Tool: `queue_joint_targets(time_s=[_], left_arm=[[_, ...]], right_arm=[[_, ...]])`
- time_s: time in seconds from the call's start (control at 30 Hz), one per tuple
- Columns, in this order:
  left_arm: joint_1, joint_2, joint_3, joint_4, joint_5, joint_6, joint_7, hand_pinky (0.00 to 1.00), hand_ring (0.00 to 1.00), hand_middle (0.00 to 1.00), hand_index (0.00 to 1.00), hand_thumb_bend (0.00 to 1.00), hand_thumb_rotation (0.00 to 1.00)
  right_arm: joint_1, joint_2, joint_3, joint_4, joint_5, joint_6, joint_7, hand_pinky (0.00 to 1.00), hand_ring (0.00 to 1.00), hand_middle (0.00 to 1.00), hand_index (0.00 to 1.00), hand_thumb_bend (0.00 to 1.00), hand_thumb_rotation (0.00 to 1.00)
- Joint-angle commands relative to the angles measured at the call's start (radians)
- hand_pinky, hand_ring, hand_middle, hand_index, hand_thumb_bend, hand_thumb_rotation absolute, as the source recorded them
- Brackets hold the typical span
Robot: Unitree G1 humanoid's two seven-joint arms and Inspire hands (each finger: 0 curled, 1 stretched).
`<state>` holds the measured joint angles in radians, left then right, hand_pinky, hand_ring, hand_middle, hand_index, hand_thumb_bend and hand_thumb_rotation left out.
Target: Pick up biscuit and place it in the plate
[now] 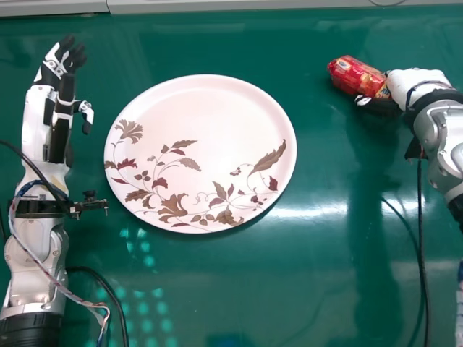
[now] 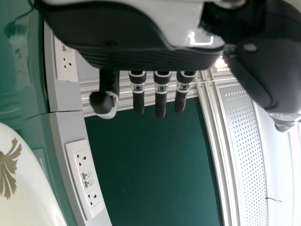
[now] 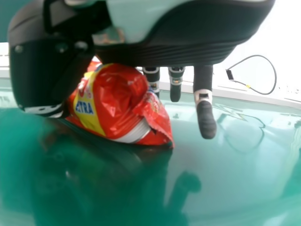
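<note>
Right hand (image 3: 183, 47) looms in the right wrist view, fingers straight, not hugging the shiny red biscuit packet (image 3: 120, 103); lifted now, it could slip. Head view: packet at two o'clock from the flowery plate (image 1: 202, 112), open left hand (image 1: 54, 66) at ten.

The biscuit packet (image 1: 356, 76) is wrapped in glossy red film, marked with yellow, its end crimped and crinkled. It is laid on its side on the green table (image 1: 289, 289), toward the far right, slanted and well apart from the plate (image 1: 210, 123). The round, pale pink plate is set flat, face up, left of centre, its near part patterned with brown and maroon leaves.
</note>
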<state>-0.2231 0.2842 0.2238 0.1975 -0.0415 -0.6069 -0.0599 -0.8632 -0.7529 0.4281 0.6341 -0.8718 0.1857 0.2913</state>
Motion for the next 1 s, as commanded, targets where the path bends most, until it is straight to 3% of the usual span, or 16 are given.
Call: queue_joint_targets(time_s=[0.0, 0.2, 0.33, 0.43, 0.5, 0.67, 0.8, 0.97], left_arm=[[0.052, -0.022, -0.008, 0.020, 0.000, 0.000, -0.003, 0.00, 0.98, 0.95, 0.98, 1.00, 0.71], [0.052, -0.018, -0.004, 0.033, -0.008, -0.012, -0.014, 0.00, 0.99, 0.95, 0.98, 1.00, 0.70], [0.044, -0.009, 0.001, 0.066, -0.008, -0.034, -0.020, 0.00, 0.99, 0.95, 0.99, 1.00, 0.70], [0.050, -0.009, 0.002, 0.062, -0.005, -0.032, -0.016, 0.00, 0.99, 0.95, 0.99, 1.00, 0.70], [0.050, -0.008, 0.003, 0.074, -0.011, -0.041, -0.020, 0.00, 1.00, 0.95, 0.99, 1.00, 0.70], [0.039, -0.003, 0.004, 0.105, -0.012, -0.060, -0.026, 0.00, 1.00, 0.95, 0.99, 0.99, 0.69], [0.031, -0.009, 0.000, 0.107, -0.009, -0.055, -0.023, 0.00, 0.98, 0.93, 0.97, 1.00, 0.69], [0.007, -0.008, -0.004, 0.148, -0.021, -0.067, -0.042, 0.00, 1.00, 0.95, 0.98, 1.00, 0.67]], right_arm=[[0.097, 0.033, 0.021, 0.019, 0.033, -0.024, 0.042, 0.18, 0.41, 0.50, 0.49, 0.51, 0.00], [0.112, 0.043, -0.018, -0.018, 0.049, 0.000, 0.013, 0.23, 0.42, 0.51, 0.49, 0.51, 0.00], [0.124, 0.052, -0.056, -0.073, 0.067, 0.030, -0.011, 0.20, 0.38, 0.46, 0.55, 0.50, 0.00], [0.150, 0.033, -0.096, -0.153, 0.089, 0.027, -0.022, 0.19, 0.40, 0.50, 0.50, 0.51, 0.00], [0.168, 0.011, -0.122, -0.231, 0.098, 0.040, 0.000, 0.17, 0.38, 0.47, 0.53, 0.50, 0.00], [0.230, -0.031, -0.200, -0.447, 0.108, 0.096, 0.059, 0.27, 0.40, 0.50, 0.52, 0.51, 0.00], [0.276, -0.057, -0.260, -0.593, 0.120, 0.113, 0.103, 0.09, 0.41, 0.47, 0.50, 0.51, 0.00], [0.312, -0.067, -0.323, -0.722, 0.143, 0.102, 0.131, 0.06, 0.42, 0.47, 0.49, 0.51, 0.00]])
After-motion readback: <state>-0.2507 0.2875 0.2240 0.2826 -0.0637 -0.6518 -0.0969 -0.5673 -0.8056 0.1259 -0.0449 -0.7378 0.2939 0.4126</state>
